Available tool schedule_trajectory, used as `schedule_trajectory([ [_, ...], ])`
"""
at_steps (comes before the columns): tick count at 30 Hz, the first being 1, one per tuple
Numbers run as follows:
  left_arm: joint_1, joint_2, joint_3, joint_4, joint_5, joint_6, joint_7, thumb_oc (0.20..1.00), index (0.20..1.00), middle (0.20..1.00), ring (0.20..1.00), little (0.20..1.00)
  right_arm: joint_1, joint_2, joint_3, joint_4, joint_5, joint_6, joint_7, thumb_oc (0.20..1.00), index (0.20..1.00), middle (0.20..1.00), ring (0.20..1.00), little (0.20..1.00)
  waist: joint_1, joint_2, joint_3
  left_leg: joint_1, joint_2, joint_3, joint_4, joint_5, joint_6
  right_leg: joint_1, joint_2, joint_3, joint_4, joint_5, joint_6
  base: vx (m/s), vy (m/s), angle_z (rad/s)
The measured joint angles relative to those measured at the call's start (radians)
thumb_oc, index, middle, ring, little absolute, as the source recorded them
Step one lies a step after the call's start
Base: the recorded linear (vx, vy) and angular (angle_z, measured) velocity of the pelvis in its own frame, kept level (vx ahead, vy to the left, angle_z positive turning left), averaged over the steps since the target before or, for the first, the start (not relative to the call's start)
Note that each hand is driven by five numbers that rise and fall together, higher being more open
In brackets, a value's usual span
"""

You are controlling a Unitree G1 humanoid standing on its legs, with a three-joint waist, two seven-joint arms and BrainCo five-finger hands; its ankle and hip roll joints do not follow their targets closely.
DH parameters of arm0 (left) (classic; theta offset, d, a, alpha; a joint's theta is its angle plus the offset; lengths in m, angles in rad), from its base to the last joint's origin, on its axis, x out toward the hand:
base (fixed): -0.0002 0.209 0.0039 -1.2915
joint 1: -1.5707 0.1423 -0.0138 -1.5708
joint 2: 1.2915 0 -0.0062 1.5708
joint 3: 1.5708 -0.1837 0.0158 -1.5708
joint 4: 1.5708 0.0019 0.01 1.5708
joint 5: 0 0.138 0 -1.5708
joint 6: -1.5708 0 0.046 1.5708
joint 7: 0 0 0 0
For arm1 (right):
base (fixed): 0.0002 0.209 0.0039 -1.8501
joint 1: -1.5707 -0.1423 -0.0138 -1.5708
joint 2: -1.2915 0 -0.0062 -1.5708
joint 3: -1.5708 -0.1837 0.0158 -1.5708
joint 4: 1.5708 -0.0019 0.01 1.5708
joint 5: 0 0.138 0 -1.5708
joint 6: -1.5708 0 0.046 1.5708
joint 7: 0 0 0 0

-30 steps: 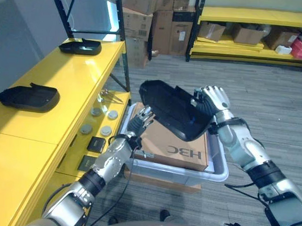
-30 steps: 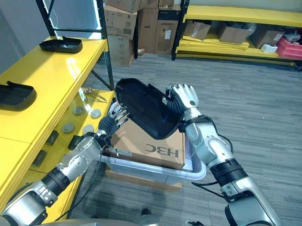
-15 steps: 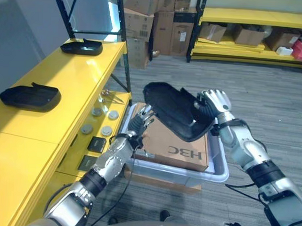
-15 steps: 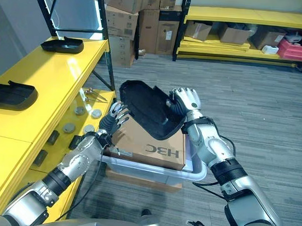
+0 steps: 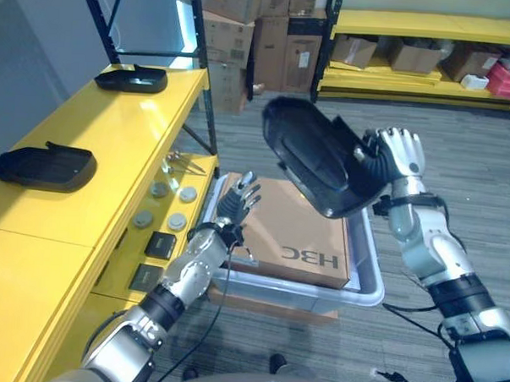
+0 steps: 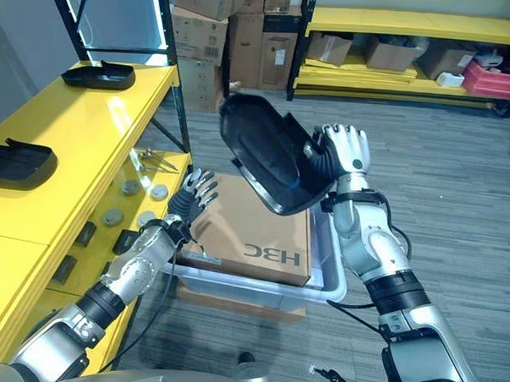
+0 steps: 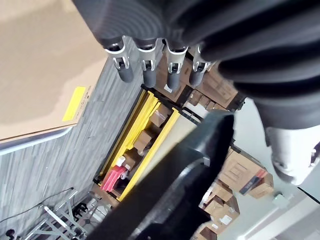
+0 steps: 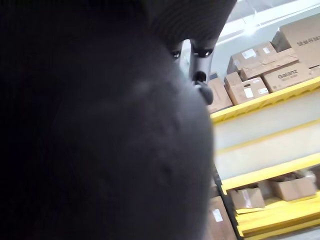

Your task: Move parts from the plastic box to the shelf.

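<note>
At 9 o'clock we see the yellow shelf (image 5: 114,126) carrying two black parts (image 5: 43,166). Our left hand (image 5: 236,206) hovers at the left rim of the plastic box (image 5: 365,289), fingers straight and spread, empty. A cardboard carton (image 5: 291,231) lies in the box. At 2 o'clock our right hand (image 5: 394,156) grips a large black part (image 5: 317,156), raised tilted above the box.

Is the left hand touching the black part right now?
Apart. In the left eye view the left hand hovers open over the cardboard box, with box showing between it and the black part held higher by the right hand.
</note>
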Motion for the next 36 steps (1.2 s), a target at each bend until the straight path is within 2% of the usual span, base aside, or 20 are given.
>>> schedule_trajectory([
  [2, -0.013, -0.012, 0.000, 0.035, 0.000, 0.000, 0.018, 1.000, 1.000, 1.000, 1.000, 1.000, -0.001, 0.028, 0.004, -0.029, 0.000, -0.014, 0.000, 0.200, 0.200, 0.200, 0.200, 0.200, 0.000, 0.000, 0.000, 0.000, 0.000, 0.000, -0.001, 0.000, 0.000, 0.000, 0.000, 0.000, 0.000, 0.000, 0.000, 0.00, 0.000, 0.00],
  [10, -0.060, -0.037, -0.003, 0.039, -0.003, 0.000, 0.018, 1.000, 1.000, 1.000, 1.000, 1.000, -0.016, 0.045, 0.113, -0.026, 0.001, -0.042, 0.022, 0.200, 0.200, 0.200, 0.200, 0.200, 0.003, 0.000, -0.001, 0.000, 0.000, 0.003, 0.000, -0.002, 0.003, -0.002, 0.000, 0.004, 0.000, -0.002, 0.004, 0.00, 0.000, 0.00],
  [12, -0.079, -0.046, 0.007, 0.039, -0.045, -0.004, 0.018, 1.000, 1.000, 1.000, 1.000, 1.000, -0.031, 0.062, 0.138, -0.028, 0.003, -0.046, 0.028, 0.200, 0.200, 0.200, 0.200, 0.200, 0.000, 0.000, -0.001, 0.001, 0.000, 0.004, 0.000, -0.002, 0.003, -0.002, 0.000, 0.006, 0.000, -0.001, 0.002, 0.00, 0.000, 0.00],
  [20, -0.079, -0.051, 0.034, 0.019, -0.110, -0.036, 0.016, 1.000, 1.000, 1.000, 1.000, 1.000, -0.069, 0.064, 0.149, -0.031, 0.013, -0.054, 0.065, 0.200, 0.200, 0.200, 0.200, 0.200, 0.008, -0.001, -0.001, 0.001, -0.001, 0.003, 0.004, 0.000, 0.000, -0.001, 0.000, 0.004, 0.005, 0.002, -0.002, 0.00, 0.000, 0.00],
  [21, -0.079, -0.049, 0.035, 0.019, -0.110, -0.039, 0.017, 0.768, 0.768, 0.768, 0.768, 0.768, -0.069, 0.066, 0.152, -0.036, 0.013, -0.056, 0.068, 0.200, 0.200, 0.200, 0.200, 0.200, 0.009, -0.001, -0.001, 0.001, -0.001, 0.003, 0.004, 0.000, 0.000, -0.001, 0.000, 0.004, 0.005, 0.002, -0.002, 0.00, 0.000, 0.00],
  [22, -0.079, -0.046, 0.036, 0.019, -0.110, -0.040, 0.017, 0.351, 0.351, 0.351, 0.351, 0.351, -0.069, 0.068, 0.152, -0.042, 0.019, -0.056, 0.070, 0.200, 0.200, 0.200, 0.200, 0.200, 0.009, -0.001, -0.001, 0.001, 0.000, 0.003, 0.004, 0.000, 0.000, -0.001, 0.000, 0.003, 0.004, 0.002, -0.002, 0.00, 0.000, 0.00],
  [23, -0.078, -0.044, 0.037, 0.019, -0.109, -0.041, 0.018, 0.200, 0.200, 0.200, 0.200, 0.200, -0.069, 0.069, 0.153, -0.051, 0.034, -0.056, 0.073, 0.200, 0.200, 0.200, 0.200, 0.200, 0.009, -0.001, -0.001, 0.001, 0.000, 0.003, 0.004, 0.000, 0.000, -0.001, 0.000, 0.003, 0.004, 0.002, -0.002, 0.00, 0.000, 0.00],
  [33, -0.075, 0.000, 0.038, 0.019, 0.030, -0.046, 0.063, 0.200, 0.200, 0.200, 0.200, 0.200, -0.038, 0.132, 0.131, -0.151, 0.152, -0.058, 0.092, 0.200, 0.200, 0.200, 0.200, 0.200, 0.008, -0.003, -0.002, 0.001, -0.001, 0.003, 0.005, 0.001, -0.001, -0.001, 0.000, 0.003, 0.006, 0.003, -0.003, -0.01, -0.002, 0.00],
  [36, -0.064, 0.014, 0.038, 0.036, 0.118, -0.051, 0.072, 0.200, 0.200, 0.200, 0.200, 0.200, 0.001, 0.145, 0.140, -0.152, 0.314, -0.080, 0.111, 0.200, 0.200, 0.200, 0.200, 0.200, 0.013, -0.004, -0.003, 0.002, 0.000, 0.002, 0.005, 0.001, -0.002, 0.001, 0.000, 0.002, 0.005, 0.002, -0.002, 0.00, 0.000, 0.00],
])
